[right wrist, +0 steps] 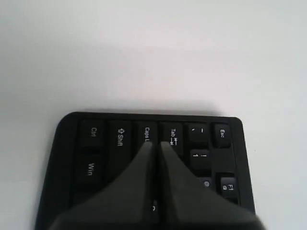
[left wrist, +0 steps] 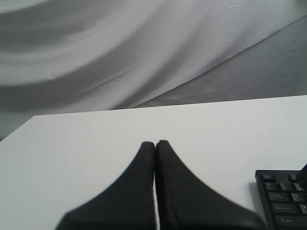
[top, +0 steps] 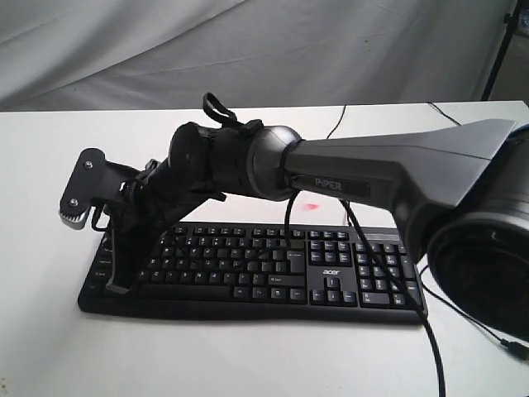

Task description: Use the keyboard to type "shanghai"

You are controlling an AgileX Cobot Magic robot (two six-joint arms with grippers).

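Observation:
The black keyboard point(top: 273, 269) with white-lettered keys and an "acer" logo lies across the white table point(top: 248, 360). My right arm reaches across it to its left end. There the right gripper point(top: 117, 286) points down, shut and holding nothing. In the right wrist view the right gripper point(right wrist: 157, 144) has its tips over the Caps Lock and Tab keys of the keyboard point(right wrist: 91, 143); whether they touch a key I cannot tell. My left gripper point(left wrist: 155, 143) is shut and empty over bare table, with a corner of the keyboard point(left wrist: 283, 196) beside it. The exterior view does not show the left gripper.
The keyboard's thin cable point(top: 339, 124) runs off toward the back of the table. The arm's own cable point(top: 431, 331) hangs over the keyboard's number-pad end. A small pink spot point(top: 312, 204) lies behind the keyboard. A grey cloth backdrop point(top: 248, 50) hangs behind the table.

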